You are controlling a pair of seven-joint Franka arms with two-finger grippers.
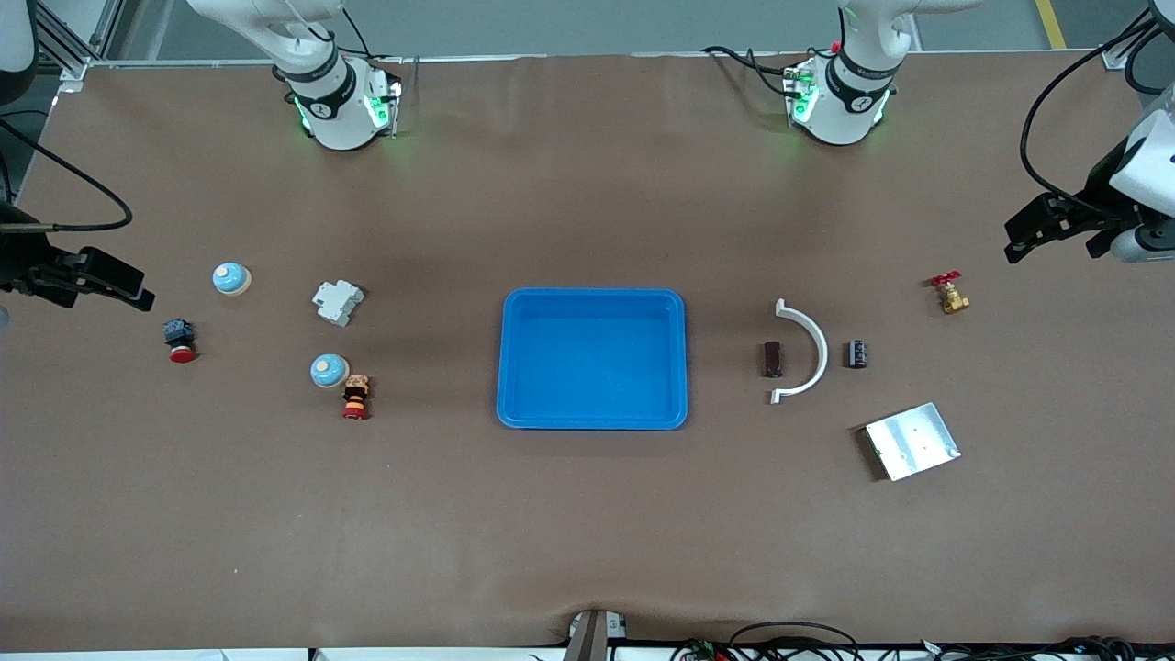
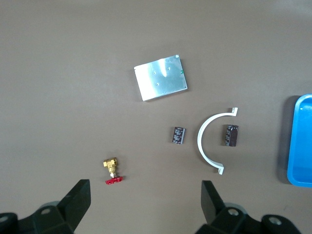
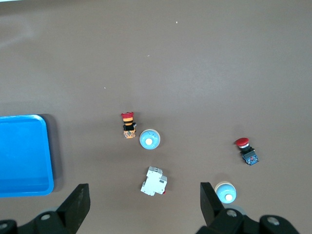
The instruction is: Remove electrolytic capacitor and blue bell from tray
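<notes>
Capacitor and bell — no readable labels; left hand, right hand both apart.

Three cameras, one table

The front view looked down from high across the table; each wrist view hung well above its own end, both catching the blue tray too.

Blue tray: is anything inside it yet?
Nothing shows inside the blue tray; its whole floor is in sight in the front view, bare blue. Whatever lies under the tray is covered by it.
</notes>
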